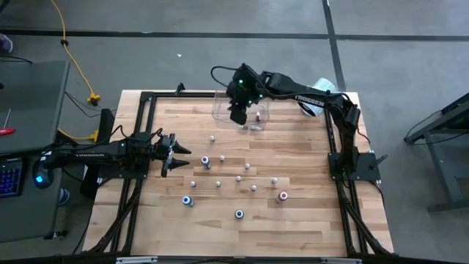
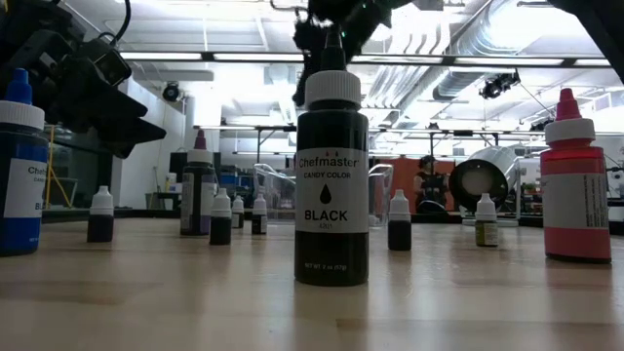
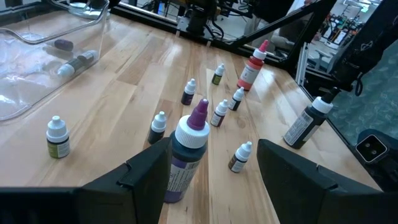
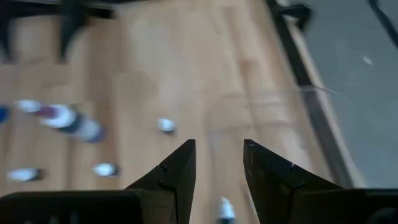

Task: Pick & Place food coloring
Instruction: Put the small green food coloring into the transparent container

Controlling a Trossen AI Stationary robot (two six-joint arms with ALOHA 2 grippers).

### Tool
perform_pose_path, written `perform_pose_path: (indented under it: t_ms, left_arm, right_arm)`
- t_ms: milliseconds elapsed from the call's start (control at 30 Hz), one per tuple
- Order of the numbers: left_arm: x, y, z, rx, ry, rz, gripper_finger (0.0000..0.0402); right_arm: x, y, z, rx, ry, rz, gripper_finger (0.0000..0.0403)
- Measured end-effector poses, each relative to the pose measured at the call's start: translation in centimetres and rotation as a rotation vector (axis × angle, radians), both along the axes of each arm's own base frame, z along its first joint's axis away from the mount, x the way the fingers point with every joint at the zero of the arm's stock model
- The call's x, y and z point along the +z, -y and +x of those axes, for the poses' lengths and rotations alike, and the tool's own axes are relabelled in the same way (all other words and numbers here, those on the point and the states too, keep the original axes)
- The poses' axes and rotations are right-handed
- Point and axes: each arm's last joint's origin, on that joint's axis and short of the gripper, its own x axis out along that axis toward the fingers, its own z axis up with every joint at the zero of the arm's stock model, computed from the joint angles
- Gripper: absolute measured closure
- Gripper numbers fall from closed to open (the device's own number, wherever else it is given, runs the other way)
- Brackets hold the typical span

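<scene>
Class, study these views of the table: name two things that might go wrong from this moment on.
1. The left gripper stands open just short of the purple-capped bottle; small bottles crowd beside it and may topple.
2. The right gripper, open and empty, hovers over the clear bin; descending carelessly, it may shove the bin's wall.

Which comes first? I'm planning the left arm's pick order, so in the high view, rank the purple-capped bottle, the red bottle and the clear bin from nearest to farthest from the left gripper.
1. Purple-capped bottle, just ahead of the left gripper.
2. Clear bin, at the table's far edge, under the right gripper.
3. Red bottle, across the table toward the right arm's side.
</scene>
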Motion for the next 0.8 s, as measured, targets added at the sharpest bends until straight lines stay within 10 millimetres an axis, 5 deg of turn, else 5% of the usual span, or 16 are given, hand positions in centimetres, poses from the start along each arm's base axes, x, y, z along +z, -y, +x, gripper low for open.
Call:
perform_pose_path:
  t_ms: [200,367,567,800]
  left_arm:
    - [0.0,0.0,0.0,0.0,0.0,0.0,0.0167]
    - [0.0,0.0,0.0,0.0,0.0,0.0,0.0167]
    - [0.0,0.0,0.0,0.0,0.0,0.0,0.0167]
    - [0.0,0.0,0.0,0.0,0.0,0.0,0.0167]
  right_arm:
    - [-0.8,-4.7,0.9,0.086,-0.081,0.066,0.0279]
    - [-3.2,-7.8,1.2,-0.083,-0.156,0.271,0.0279]
    - [-8.1,-8.4,1.5,-0.27,-0.145,0.392,0.0279]
    - [-11.6,-8.4,1.6,-0.462,0.0,0.304,0.0279]
